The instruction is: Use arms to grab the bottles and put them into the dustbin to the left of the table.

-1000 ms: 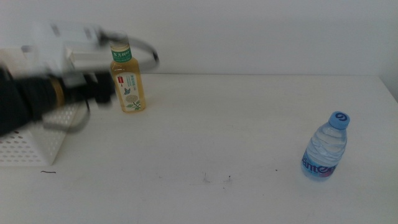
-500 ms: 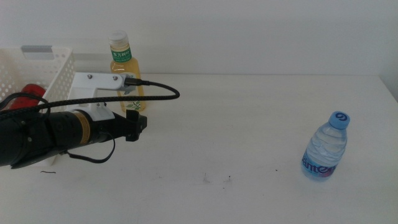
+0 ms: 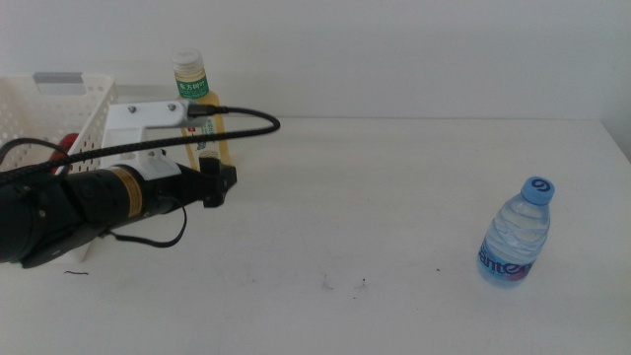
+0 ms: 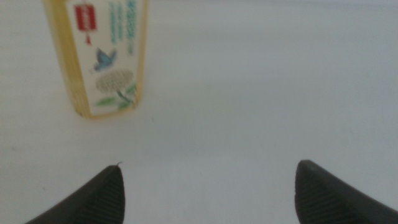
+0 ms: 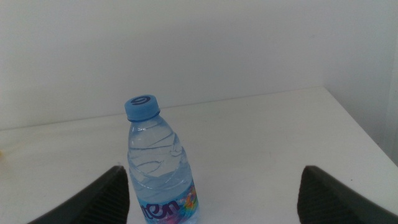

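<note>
The left gripper (image 3: 219, 184) reaches slanting down, jaws spread, just beside the tea bottle (image 4: 99, 56) (seemingly not touching). The right gripper (image 5: 214, 199), jaws parted, faces the water bottle (image 5: 158, 165).

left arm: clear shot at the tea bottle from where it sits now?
Probably yes. The left gripper is open with bare table between it and the upright tea bottle, which sits off to one side of the jaws' line, so it needs a small sideways correction.

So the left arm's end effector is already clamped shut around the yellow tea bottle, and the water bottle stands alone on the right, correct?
Not quite. The left end effector is open and empty; in the left wrist view the yellow tea bottle stands apart, ahead of its jaws and off to one side. The rest holds: the water bottle stands alone on the right.
</note>
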